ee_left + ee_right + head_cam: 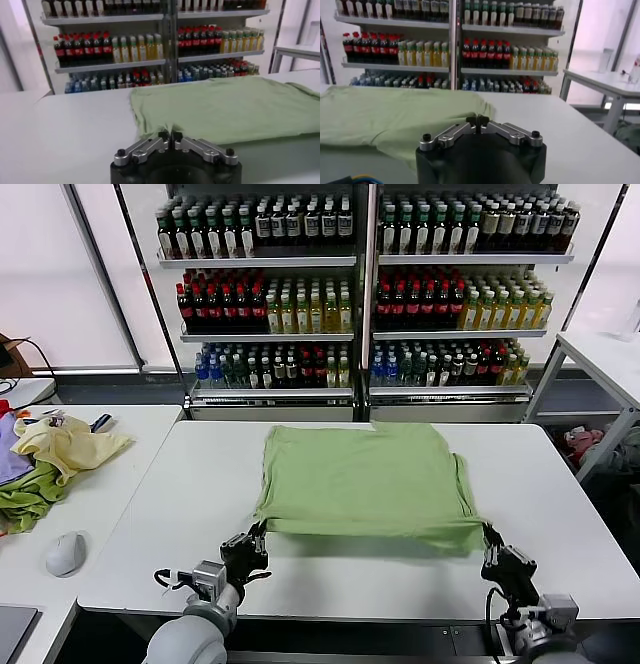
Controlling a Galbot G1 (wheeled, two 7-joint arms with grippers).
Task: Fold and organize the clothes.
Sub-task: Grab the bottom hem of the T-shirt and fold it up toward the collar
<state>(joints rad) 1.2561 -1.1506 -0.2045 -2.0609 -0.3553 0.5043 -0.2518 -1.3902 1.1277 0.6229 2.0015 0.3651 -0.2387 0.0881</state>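
Observation:
The light sage-green shirt (365,476) lies spread flat across the middle of the white table (150,514), and its near edge is raised off the surface, casting a shadow. My left gripper (259,530) is shut on the near left corner of that edge. My right gripper (488,533) is shut on the near right corner. In the left wrist view the gripper (170,135) pinches a fold of the shirt (225,107). The right wrist view shows the right gripper (477,120) closed on the cloth's edge (395,117). The collar, buttons and patch are hidden.
A pale yellow garment (70,442) and a darker olive-green one (30,499) lie on the side table at the left, with a grey mouse (66,552) nearer me. Shelves of bottles (360,294) stand behind the table. A white table (600,354) is at the right.

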